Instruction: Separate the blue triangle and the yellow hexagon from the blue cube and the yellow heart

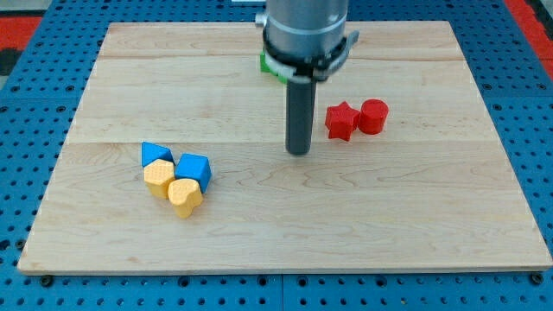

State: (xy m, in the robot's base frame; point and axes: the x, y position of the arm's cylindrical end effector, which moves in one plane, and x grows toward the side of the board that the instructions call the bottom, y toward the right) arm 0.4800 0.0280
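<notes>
- A dark rod hangs from the grey arm over a pale wooden surface (415, 225), its tip (298, 153) resting near the middle of the board, well apart from every block.
- The rig carries no pincer; there is nothing to be released or clenched, only the bare rod end.
- The task's things sit bunched at the view's lower left: a small blue triangle block (155, 154) at the cluster's top left, a yellow hexagon block (158, 180) just below it, a blue cube (194, 168) to the right, and a yellow heart block (184, 196) at the bottom. All four appear to touch their neighbours.
- Risk, as judged from here: the cluster is so tight that a push on one piece would likely drag its neighbours along, keeping the group together instead of splitting it.
- A second hazard: the tip would have to enter the narrow seam between the pairs; a slightly off line could rotate the cube into the hexagon.
- A push toward the view's left could run blocks off the board's edge.
- Count: two blue blocks, two yellow blocks, two red blocks — a red star-like piece (341, 121) and a red cylinder (374, 116) touching at the view's right — plus a green block (275, 69) partly hidden behind the arm, shape unclear.
</notes>
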